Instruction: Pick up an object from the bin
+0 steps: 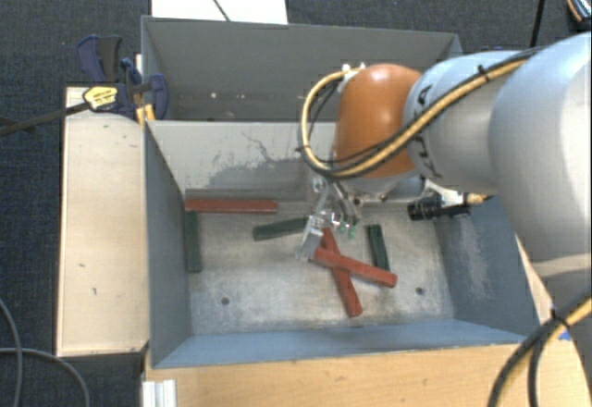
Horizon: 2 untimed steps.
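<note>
My gripper (319, 237) hangs low over the middle of the bin, its fingers right at the upper left end of two crossed red-brown sticks (356, 272). A dark green stick (280, 229) lies just to its left, pointing toward the fingers. Another short dark green stick (376, 246) lies upright just to the right. Whether anything sits between the fingers is hidden by the wrist above them.
A long red-brown stick (230, 205) lies flat along the back left of the floor. A dark green stick (192, 242) stands along the left wall. The arm with its orange cover and cables comes in from the right above the back of the bin.
</note>
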Motion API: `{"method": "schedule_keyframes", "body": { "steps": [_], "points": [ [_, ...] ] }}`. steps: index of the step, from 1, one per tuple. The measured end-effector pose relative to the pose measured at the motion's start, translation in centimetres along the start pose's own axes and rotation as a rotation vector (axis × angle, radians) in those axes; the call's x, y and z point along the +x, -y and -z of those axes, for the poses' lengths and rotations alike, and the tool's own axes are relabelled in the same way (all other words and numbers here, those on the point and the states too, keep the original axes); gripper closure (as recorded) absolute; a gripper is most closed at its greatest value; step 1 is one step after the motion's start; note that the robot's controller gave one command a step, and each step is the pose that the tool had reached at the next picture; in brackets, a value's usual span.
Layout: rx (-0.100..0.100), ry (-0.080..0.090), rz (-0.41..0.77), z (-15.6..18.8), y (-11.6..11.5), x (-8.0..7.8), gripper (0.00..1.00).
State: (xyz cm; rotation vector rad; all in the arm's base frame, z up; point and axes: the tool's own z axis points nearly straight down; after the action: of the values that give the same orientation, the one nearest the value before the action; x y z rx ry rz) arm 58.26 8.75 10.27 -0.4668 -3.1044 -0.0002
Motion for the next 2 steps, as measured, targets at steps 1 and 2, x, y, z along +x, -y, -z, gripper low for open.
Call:
{"method": "schedule_keyframes", "body": {
  "steps": [1, 2],
  "points": [
    [0.001, -0.002, -0.051, -3.37, 1.31, -0.55, 0.00],
    [-0.001, 0.000, -0.054, -3.20, 1.21, -0.59, 1.00]
  ]
}}
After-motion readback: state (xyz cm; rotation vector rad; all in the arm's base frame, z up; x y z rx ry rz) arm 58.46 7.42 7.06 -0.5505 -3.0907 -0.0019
